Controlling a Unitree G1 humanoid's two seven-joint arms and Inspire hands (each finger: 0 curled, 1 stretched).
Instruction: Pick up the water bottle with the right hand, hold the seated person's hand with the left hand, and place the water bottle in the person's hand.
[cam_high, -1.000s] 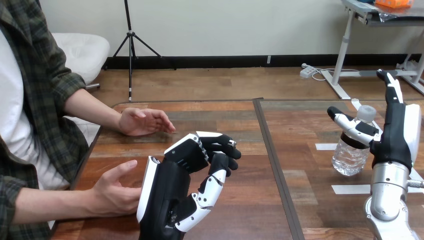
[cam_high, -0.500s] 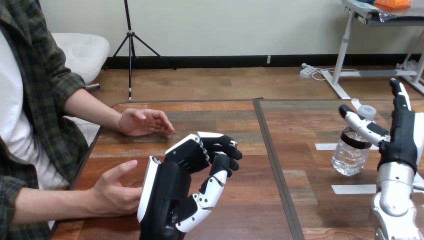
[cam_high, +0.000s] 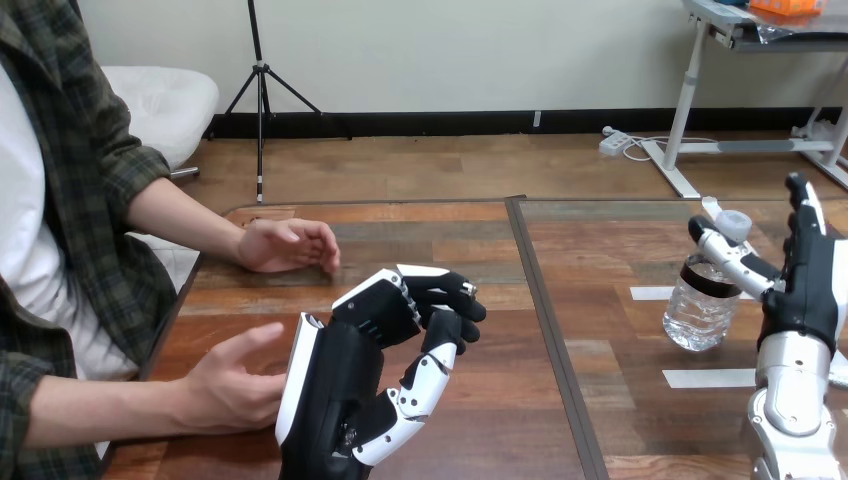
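A clear plastic water bottle (cam_high: 703, 300) with a pale cap stands upright at the table's right side. My right hand (cam_high: 806, 285) is beside it on its right, open, fingers straight up and the thumb reaching across in front of the bottle's neck. My left hand (cam_high: 372, 350) is low at the centre-left, its fingers curled with nothing in them. The person's near hand (cam_high: 232, 380) is held on edge, thumb up, just left of my left hand, close to its white back. The person's far hand (cam_high: 285, 243) rests on the table behind.
White tape strips (cam_high: 708, 378) mark the table (cam_high: 500, 300) around the bottle. A dark seam (cam_high: 548, 320) runs front to back through the middle of the tabletop.
My right hand has shifted right and slightly down beside the bottle, its thumb now at the neck. The person's far hand curled its fingers a little. My left hand has barely moved.
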